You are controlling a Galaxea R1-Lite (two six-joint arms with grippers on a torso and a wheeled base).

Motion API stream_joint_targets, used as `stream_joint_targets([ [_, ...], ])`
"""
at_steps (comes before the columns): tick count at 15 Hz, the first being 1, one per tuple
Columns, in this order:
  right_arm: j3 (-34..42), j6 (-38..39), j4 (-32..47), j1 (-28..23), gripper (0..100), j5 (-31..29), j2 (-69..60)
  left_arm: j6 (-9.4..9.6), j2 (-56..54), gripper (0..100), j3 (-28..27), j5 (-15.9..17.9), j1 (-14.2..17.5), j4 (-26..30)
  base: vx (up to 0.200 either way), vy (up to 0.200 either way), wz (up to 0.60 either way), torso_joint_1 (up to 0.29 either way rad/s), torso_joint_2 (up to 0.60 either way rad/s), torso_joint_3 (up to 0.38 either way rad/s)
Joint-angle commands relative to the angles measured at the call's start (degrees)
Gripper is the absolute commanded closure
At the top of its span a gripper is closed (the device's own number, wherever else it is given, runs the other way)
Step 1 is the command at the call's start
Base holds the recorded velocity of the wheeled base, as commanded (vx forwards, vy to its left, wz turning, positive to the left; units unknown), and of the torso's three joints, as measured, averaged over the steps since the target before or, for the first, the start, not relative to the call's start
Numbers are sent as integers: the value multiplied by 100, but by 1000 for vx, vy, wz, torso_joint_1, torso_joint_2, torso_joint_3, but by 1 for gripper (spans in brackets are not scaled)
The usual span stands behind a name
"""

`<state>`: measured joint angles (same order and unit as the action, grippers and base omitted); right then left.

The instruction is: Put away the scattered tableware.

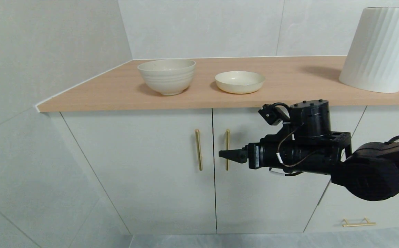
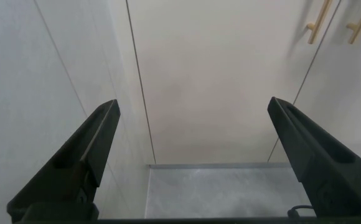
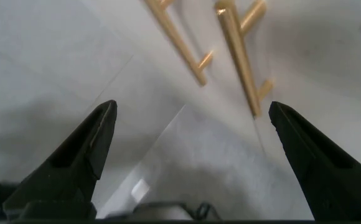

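Two pieces of tableware stand on the wooden counter (image 1: 289, 74): a deep beige bowl (image 1: 166, 76) on the left and a shallow cream dish (image 1: 239, 82) to its right. My right gripper (image 1: 224, 154) is below the counter edge, level with the cabinet doors, its tips right at the right door's gold handle (image 1: 227, 149). In the right wrist view that gripper (image 3: 192, 107) is open, with both handles (image 3: 243, 56) close ahead and nothing between its fingers. My left gripper (image 2: 193, 106) is open and empty, low down, facing the cabinet front and the floor.
The left door's gold handle (image 1: 198, 149) hangs beside the right one at the door seam. A tall white ribbed container (image 1: 381, 48) stands at the counter's right end. A drawer handle (image 1: 357, 223) sits low on the right. Tiled wall bounds the left side.
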<state>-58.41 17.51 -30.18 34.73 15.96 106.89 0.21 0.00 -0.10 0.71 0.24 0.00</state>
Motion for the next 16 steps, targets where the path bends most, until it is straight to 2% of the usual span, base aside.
stream_joint_targets([
  [1,13,25,-216,43,0,-75,429,-3,0,0,1,0,2,0,0,0,0,0,0,0],
  [6,-22,245,-778,43,0,-400,553,-3,0,0,1,0,2,0,0,0,0,0,0,0],
  [10,-83,394,-1649,236,0,-708,1010,6,0,0,1,0,2,0,0,0,0,0,0,0],
  [16,-285,798,-1842,262,0,-743,1256,-3,0,0,1,0,2,0,0,0,0,0,0,0],
])
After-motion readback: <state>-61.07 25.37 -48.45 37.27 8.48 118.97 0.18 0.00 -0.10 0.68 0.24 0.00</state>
